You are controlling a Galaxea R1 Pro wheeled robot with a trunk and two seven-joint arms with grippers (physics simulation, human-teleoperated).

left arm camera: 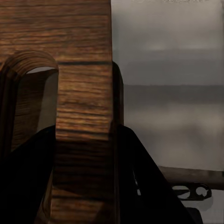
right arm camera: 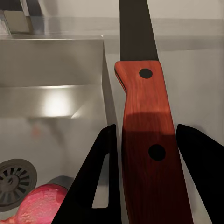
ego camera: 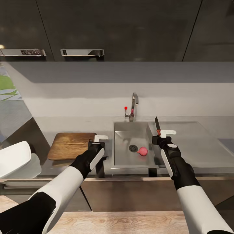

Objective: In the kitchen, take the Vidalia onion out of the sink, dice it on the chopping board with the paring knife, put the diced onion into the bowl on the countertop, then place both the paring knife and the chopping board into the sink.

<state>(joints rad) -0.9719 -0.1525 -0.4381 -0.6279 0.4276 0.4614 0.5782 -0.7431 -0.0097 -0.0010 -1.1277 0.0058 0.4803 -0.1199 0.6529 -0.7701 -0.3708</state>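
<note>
Nearest, left gripper (ego camera: 96, 142) clamped on the chopping board (ego camera: 71, 145) at its right edge, beside the sink (ego camera: 121, 130) rim. Right gripper (ego camera: 161, 139) clenched around the paring knife (ego camera: 157, 125), blade upright over the sink's right edge. Below, Vidalia onion (ego camera: 142, 151) beside the drain (ego camera: 133, 148). Beyond, open countertop (ego camera: 201, 143) to the right.

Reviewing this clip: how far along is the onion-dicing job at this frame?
Early stage. Done: only pickups. The right gripper holds the paring knife upright by its handle, and the left gripper clamps an edge of the chopping board on the countertop. Left: everything else. The onion lies whole in the sink near the drain, so removing it, dicing, bowling and putting the tools in the sink remain.
</note>
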